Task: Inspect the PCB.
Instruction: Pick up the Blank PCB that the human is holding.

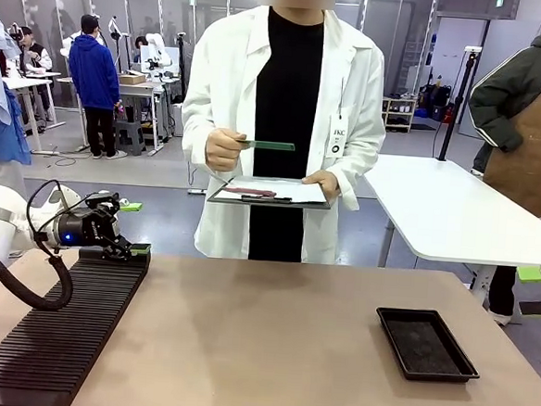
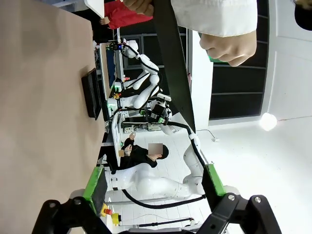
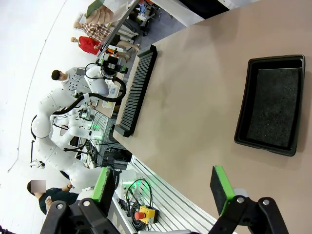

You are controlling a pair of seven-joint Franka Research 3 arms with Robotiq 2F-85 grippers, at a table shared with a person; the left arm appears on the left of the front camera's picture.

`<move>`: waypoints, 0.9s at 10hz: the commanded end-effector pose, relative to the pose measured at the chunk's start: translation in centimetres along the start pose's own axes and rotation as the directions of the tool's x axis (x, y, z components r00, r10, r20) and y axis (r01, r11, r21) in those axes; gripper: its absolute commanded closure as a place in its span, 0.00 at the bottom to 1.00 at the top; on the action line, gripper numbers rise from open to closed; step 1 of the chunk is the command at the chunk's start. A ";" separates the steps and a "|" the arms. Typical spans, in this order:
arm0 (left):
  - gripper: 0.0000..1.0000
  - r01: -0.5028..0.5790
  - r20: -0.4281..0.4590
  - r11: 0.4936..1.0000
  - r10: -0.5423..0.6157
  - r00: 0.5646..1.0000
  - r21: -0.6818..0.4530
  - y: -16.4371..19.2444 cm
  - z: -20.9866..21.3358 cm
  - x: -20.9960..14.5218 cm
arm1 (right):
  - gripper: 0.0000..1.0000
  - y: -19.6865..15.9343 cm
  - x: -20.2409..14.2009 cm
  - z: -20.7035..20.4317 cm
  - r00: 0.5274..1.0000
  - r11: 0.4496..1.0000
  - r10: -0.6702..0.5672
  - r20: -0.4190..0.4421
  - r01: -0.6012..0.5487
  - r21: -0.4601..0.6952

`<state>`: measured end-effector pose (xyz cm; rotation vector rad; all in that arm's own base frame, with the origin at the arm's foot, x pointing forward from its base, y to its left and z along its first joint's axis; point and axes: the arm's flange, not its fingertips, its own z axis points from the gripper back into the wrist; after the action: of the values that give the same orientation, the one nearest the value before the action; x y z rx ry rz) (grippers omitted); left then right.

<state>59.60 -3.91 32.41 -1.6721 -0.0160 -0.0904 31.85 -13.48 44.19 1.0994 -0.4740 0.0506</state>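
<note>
Across the table the person's hand [image 1: 223,149] is holding the PCB [image 1: 270,145] level at chest height above a clipboard [image 1: 281,191], while the left gripper [image 1: 136,227] is hovering wide open and empty by the slotted rack's [image 1: 57,337] far end and the right gripper [image 1: 538,291] is hanging spread and empty at the right edge.

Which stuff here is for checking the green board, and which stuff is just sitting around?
For the job:
- PCB, held up edge-on in the person's hand
- clipboard with paper, held in the other hand, probably for notes

Just lying about:
- black tray, empty, on the table
- black slotted rack on the table's left side
</note>
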 end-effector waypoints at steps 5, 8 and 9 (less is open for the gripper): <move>0.00 -0.019 -0.033 0.998 0.020 0.999 0.056 -7.1 5.6 -13.2 | 0.00 0.0 0.2 0.0 1.000 1.000 0.021 0.012 -0.021 0.016; 0.00 -0.020 0.020 0.994 0.018 1.000 0.112 -8.8 10.6 -24.2 | 0.00 0.0 0.2 0.0 1.000 1.000 0.021 0.012 -0.021 0.016; 0.00 -0.016 0.054 0.992 0.010 0.999 0.122 -8.8 12.3 -27.0 | 0.00 0.0 0.2 0.0 1.000 1.000 0.021 0.012 -0.021 0.016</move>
<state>34.52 9.19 37.58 -1.5719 -0.0166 -0.0342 31.90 -13.46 44.21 1.0986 -0.4731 0.0515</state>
